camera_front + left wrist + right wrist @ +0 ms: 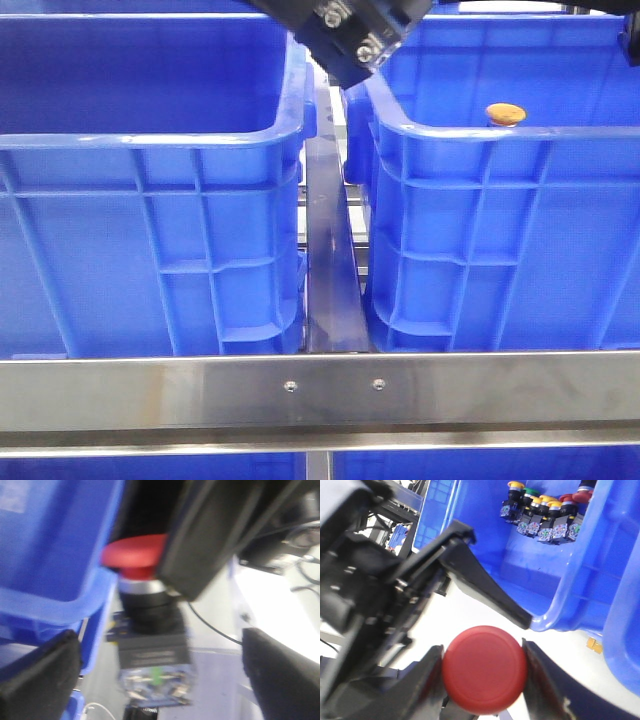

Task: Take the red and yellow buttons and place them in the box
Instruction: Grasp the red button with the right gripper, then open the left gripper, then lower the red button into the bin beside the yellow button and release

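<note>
Two blue crates fill the front view, the left crate (150, 140) and the right crate (480, 140) standing side by side with a steel rail (330, 260) running between them and a steel crossbar (320, 390) across the front. An orange-yellow domed button (505, 113) shows just above the near rim of the right crate. A black arm housing (350, 35) with screws hangs over the gap between the crates; which arm it belongs to cannot be told from there.

The right gripper (484, 662) is clamped on a red mushroom button (484, 675), one finger on each side of the round cap. The button is held over a white surface, outside a blue crate (580, 580) and near its rounded corner rim. A cluster of buttons (545, 517) with yellow, green and red caps lies against the far wall inside that crate.

The left gripper (155, 650) stands wide, its fingers (40, 675) far apart. Between them, and touching neither, is the same red button (135, 555) with its metal collar and dark switch body below. A black finger of the right gripper (215, 535) presses against the red cap. The picture is blurred. A blue crate wall (55, 545) is just beside the button.
</note>
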